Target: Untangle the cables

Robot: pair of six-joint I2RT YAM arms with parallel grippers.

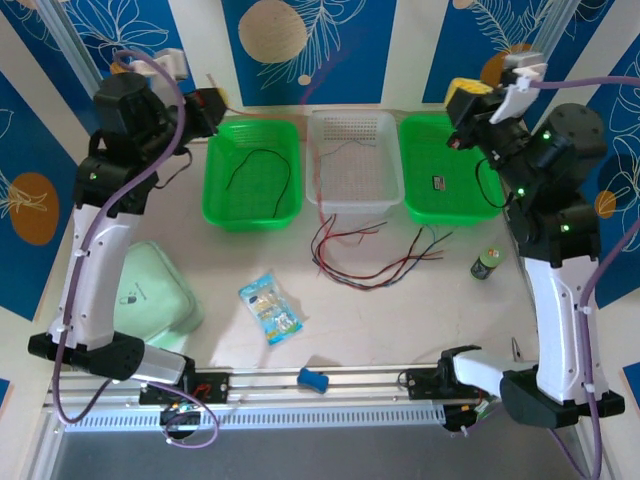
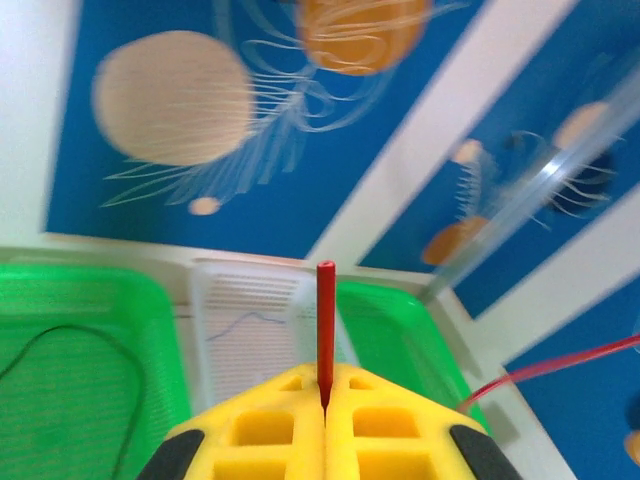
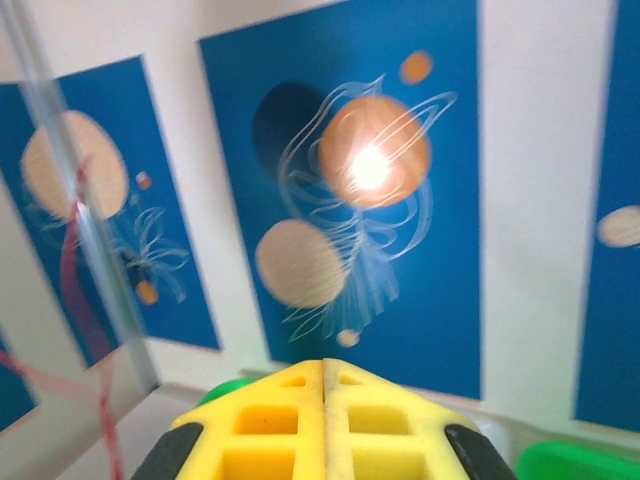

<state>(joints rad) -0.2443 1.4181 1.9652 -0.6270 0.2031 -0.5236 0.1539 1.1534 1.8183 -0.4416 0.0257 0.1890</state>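
Nearest the arms, a snack packet (image 1: 270, 308) is lying on the counter (image 1: 400, 320), apart from the work. Just beyond it, a loose bundle (image 1: 365, 262) of red, black and blue cables is sprawling in front of the clear basket (image 1: 355, 205), its strands crossing one another. Farther back, a black cable (image 1: 288, 170) is lying curled in the left green basket (image 1: 250, 222).

Farthest and highest, both arms are reaching up toward the back wall. The left claw (image 2: 325, 385) is pinching a red cable (image 2: 326, 320). A short tip is poking up between the closed fingers, and the rest is trailing off to the right. The right claw (image 3: 324, 365) is pressed together with nothing showing between its fingers. A blurred red strand (image 3: 103, 425) is hanging at the left of its view.

The likely trouble lies in that grip. It is sitting near the cable's very end, so any tug could be enough to slip the cable free. Whether the red cable is running back through the bundle cannot be told. If it is, pulling further risks tightening the crossings, dragging the whole bundle along or snagging it on a basket rim. Slack cable could also drape over an arm.
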